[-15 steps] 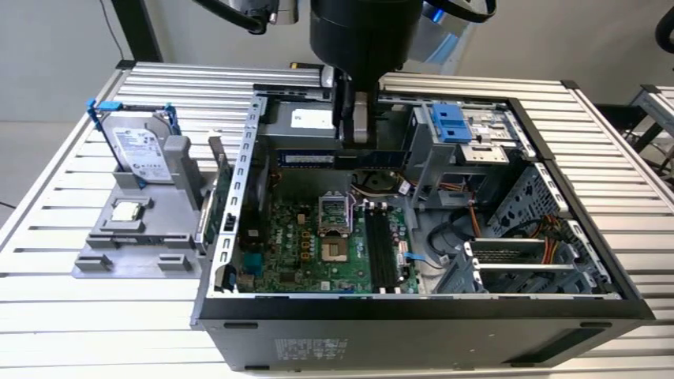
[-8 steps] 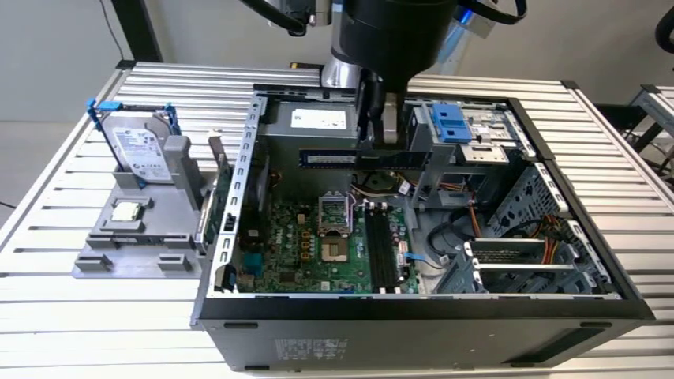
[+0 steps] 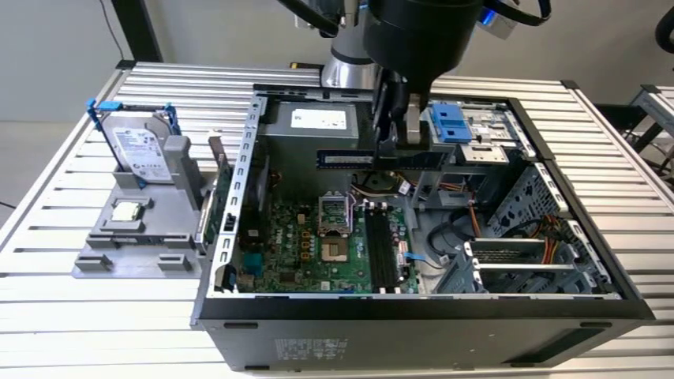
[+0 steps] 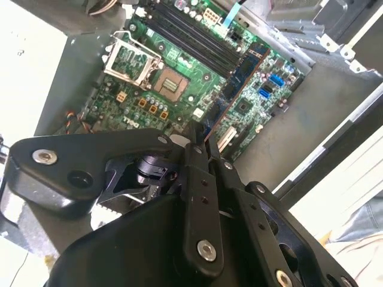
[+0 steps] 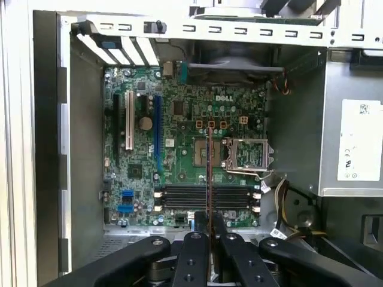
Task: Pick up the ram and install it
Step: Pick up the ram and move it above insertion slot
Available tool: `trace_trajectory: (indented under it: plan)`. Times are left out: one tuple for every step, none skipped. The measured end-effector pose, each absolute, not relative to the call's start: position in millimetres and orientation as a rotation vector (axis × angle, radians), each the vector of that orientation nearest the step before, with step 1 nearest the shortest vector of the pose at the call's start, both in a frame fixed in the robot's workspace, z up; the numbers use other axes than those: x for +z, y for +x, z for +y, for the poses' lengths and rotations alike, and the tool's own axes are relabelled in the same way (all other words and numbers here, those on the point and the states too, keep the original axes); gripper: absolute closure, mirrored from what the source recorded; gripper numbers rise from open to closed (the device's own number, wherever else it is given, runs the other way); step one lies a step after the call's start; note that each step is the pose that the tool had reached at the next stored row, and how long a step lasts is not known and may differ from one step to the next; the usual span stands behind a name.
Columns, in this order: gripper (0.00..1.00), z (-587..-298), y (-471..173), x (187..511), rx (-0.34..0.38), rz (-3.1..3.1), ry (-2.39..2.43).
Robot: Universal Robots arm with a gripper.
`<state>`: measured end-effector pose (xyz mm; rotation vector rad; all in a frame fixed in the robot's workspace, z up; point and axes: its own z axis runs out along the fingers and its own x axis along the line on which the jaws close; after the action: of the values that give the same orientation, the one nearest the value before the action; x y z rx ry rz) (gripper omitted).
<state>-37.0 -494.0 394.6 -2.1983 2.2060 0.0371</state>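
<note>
The ram (image 3: 346, 159) is clamped in the closed gripper (image 3: 400, 150) and held above the motherboard's (image 3: 295, 245) black slots (image 3: 380, 253).

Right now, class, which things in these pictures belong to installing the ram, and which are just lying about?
Part of the job:
ram, held in the gripper
black memory slots
motherboard

Lying about:
hard drive in blue frame
small silver chip
grey stand
</note>
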Motion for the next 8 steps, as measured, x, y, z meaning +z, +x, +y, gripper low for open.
trace_trajectory:
  plan:
    - [1.0,-494,-35,395,0.037,2.206,-2.198]
    - [1.0,-493,-34,395,0.037,2.206,-2.198]
    - [1.0,-493,-32,395,0.037,2.206,-2.198]
    - [1.0,-491,-30,395,0.037,2.206,-2.198]
    - [1.0,-490,-29,395,0.037,2.206,-2.198]
    - [1.0,-488,-27,395,0.037,2.206,-2.198]
    - [1.0,-487,-26,395,0.037,2.206,-2.198]
    - [1.0,-484,-24,395,0.037,2.206,-2.198]
